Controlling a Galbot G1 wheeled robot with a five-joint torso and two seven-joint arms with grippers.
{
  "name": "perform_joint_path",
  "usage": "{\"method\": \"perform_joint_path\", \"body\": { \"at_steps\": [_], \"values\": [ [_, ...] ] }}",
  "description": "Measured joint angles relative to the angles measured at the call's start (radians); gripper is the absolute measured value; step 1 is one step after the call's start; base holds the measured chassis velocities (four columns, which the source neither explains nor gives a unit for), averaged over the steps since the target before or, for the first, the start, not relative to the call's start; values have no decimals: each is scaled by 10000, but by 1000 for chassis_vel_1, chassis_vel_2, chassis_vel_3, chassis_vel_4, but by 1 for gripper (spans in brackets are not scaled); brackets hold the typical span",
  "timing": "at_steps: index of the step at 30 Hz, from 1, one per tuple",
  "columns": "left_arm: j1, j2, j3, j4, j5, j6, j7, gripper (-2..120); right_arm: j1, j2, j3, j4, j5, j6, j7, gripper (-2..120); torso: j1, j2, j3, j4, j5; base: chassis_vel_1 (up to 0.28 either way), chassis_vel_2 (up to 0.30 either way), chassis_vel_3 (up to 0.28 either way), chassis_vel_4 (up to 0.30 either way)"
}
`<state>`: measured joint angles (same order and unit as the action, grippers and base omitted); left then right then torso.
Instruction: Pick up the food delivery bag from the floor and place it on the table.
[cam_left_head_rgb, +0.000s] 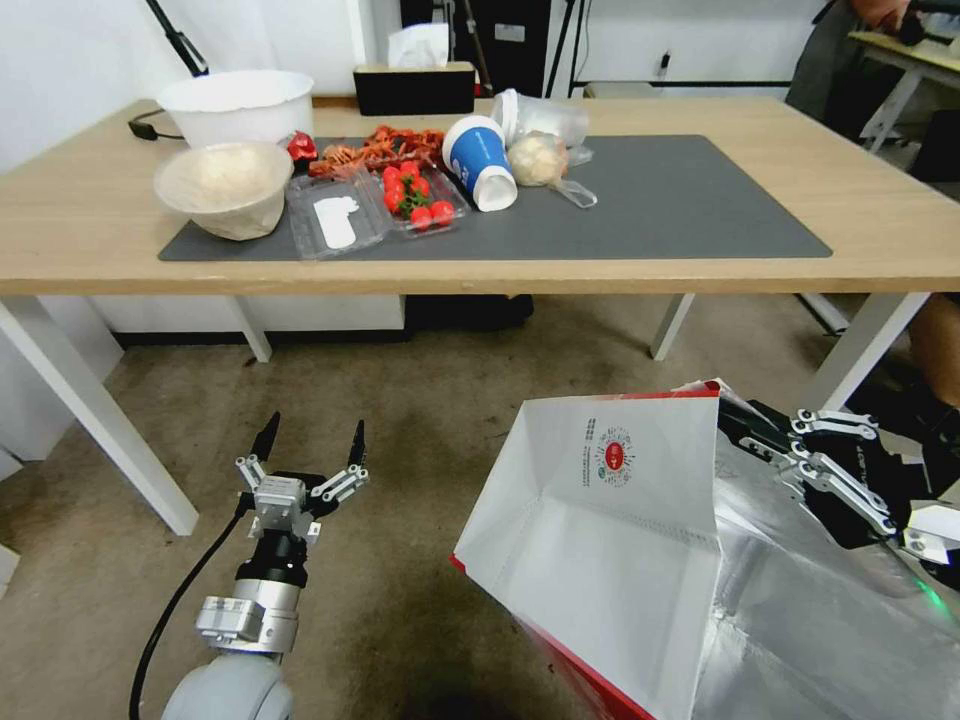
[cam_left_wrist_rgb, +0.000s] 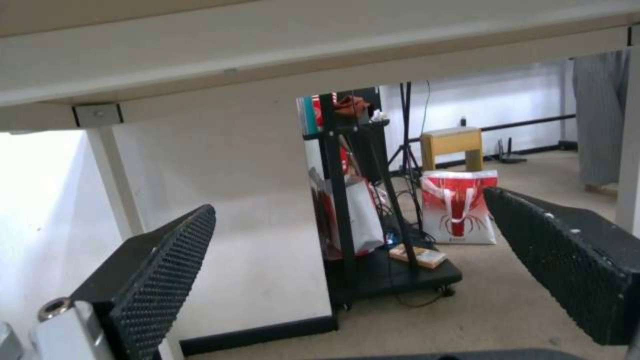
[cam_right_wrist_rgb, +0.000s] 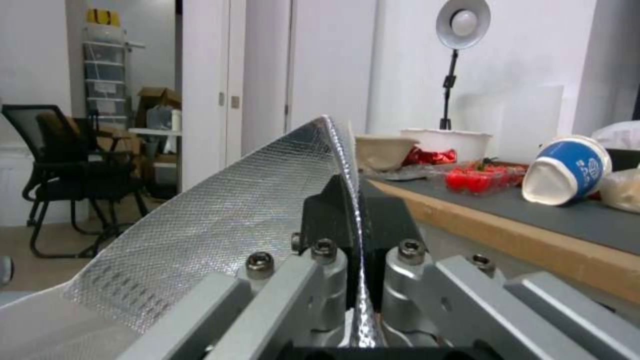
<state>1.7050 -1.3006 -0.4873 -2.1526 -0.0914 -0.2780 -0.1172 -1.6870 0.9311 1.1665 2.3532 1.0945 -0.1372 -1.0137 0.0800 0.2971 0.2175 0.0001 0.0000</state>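
Left gripper (cam_left_head_rgb: 312, 432) low over the floor (cam_left_head_rgb: 420, 420) before the table (cam_left_head_rgb: 90, 225), fingers spread apart, gripping nothing. Further right, food delivery bag (cam_left_head_rgb: 600, 540) lifted clear of the carpet, tilted, foil lining showing, below and in front of the table edge. Right gripper (cam_left_head_rgb: 752, 420) pinched tight on the bag's foil rim.

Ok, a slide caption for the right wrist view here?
Right gripper shut on the food delivery bag's foil edge, with the table close beside.
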Motion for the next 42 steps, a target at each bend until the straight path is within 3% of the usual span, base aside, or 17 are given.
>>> {"method": "perform_joint_path", "body": {
  "at_steps": [42],
  "values": [
    [118, -39, 20, -119, 144, -81, 82, 99, -48, 101, -35, 96, -124, 47, 70, 0, 553, 1664, 1110, -1, 0, 0, 0, 0, 0]
  ]
}}
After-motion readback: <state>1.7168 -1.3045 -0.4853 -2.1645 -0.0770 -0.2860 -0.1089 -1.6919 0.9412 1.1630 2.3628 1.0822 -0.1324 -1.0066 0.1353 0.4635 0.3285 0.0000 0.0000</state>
